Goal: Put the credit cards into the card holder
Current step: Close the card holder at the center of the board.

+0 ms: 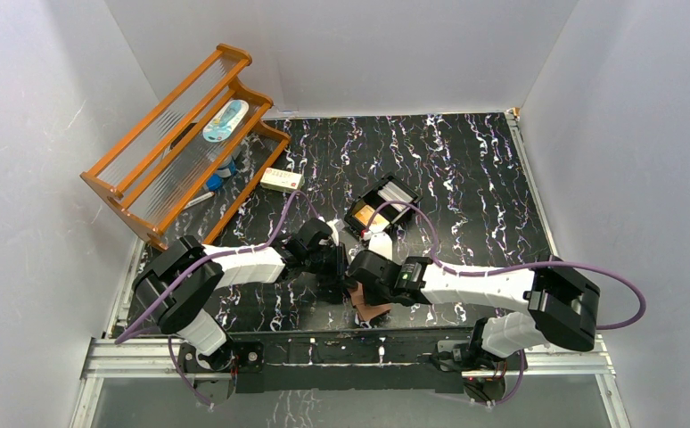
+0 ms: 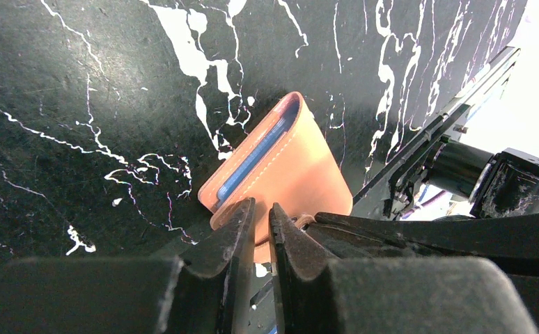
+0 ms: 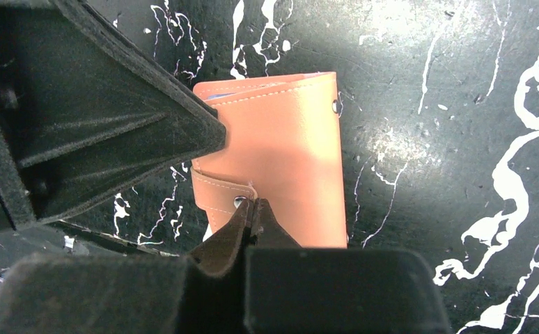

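Observation:
The salmon-brown card holder (image 1: pixel 370 308) lies folded on the black marbled table near its front edge. In the left wrist view (image 2: pixel 298 163) a blue edge shows between its covers. My right gripper (image 3: pixel 251 203) is shut on its snap tab (image 3: pixel 218 189); it also shows in the top view (image 1: pixel 364 276). My left gripper (image 2: pixel 261 209) has its jaws almost together with nothing between them, and its tips rest against the holder's edge; it also shows in the top view (image 1: pixel 332 267). Credit cards, one gold-orange (image 1: pixel 365 219) and one white (image 1: pixel 396 191), sit in a black tray (image 1: pixel 379 185) behind the grippers.
A wooden rack (image 1: pixel 181 147) with small items stands at the back left. A white-and-red box (image 1: pixel 281 179) lies beside it. The metal rail of the table's front edge (image 1: pixel 350 343) runs just below the holder. White walls enclose the table.

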You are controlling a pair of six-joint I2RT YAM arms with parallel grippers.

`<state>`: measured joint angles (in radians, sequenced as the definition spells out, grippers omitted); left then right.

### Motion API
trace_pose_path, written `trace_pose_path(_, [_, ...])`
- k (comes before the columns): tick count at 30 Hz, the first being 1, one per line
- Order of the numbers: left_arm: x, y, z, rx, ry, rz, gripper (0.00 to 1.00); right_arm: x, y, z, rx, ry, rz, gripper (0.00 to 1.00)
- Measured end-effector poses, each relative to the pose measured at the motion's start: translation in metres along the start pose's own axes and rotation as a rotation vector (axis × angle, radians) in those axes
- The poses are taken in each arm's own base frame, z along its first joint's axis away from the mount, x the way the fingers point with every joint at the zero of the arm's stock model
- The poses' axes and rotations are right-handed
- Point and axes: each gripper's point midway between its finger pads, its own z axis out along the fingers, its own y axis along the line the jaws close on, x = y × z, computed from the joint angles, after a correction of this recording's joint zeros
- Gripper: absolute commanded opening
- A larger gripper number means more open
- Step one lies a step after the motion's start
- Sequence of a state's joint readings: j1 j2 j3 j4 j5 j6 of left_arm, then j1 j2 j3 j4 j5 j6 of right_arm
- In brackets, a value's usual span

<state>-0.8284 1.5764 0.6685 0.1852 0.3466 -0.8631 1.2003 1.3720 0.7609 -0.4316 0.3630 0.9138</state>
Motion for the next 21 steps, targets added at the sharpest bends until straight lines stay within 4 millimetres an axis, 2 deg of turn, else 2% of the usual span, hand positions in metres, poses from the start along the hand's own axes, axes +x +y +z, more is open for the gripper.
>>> trace_pose_path(21, [0.0005,-0.0009,0.0004,-0.013,0.0,0.012,0.15,-0.0014,0.0002,0.0037,-0.007,0.0,-0.02,0.0])
